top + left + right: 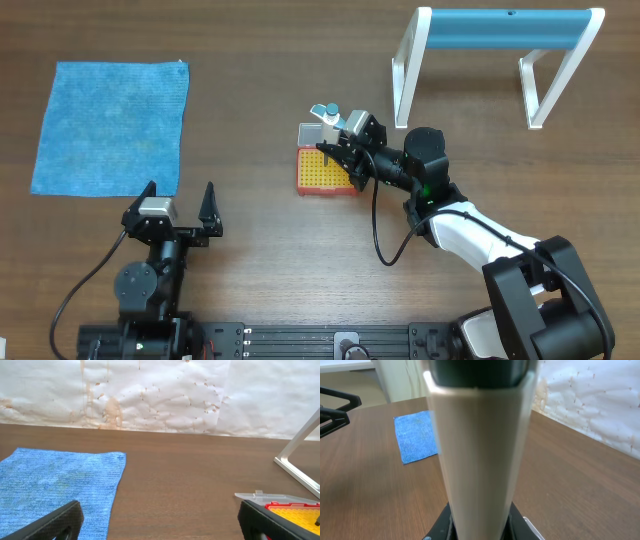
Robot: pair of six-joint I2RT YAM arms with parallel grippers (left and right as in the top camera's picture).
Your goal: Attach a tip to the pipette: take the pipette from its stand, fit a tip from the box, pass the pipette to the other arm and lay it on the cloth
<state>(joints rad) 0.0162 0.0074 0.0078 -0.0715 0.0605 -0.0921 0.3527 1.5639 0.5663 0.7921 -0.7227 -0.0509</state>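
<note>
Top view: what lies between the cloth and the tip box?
Nothing: the top view shows bare table between the cloth and the tip box. The open left claw sits off that line, nearer the arm bases.

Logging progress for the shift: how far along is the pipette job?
Done: the pipette is off its stand. In hand: the right gripper holds it over the tip box; I cannot tell whether a tip is on. Remaining: handover to the open left gripper, then the cloth.

left arm: black links, silver wrist block, black jaws | right arm: black joints, white forearm shell, looping black cable
</note>
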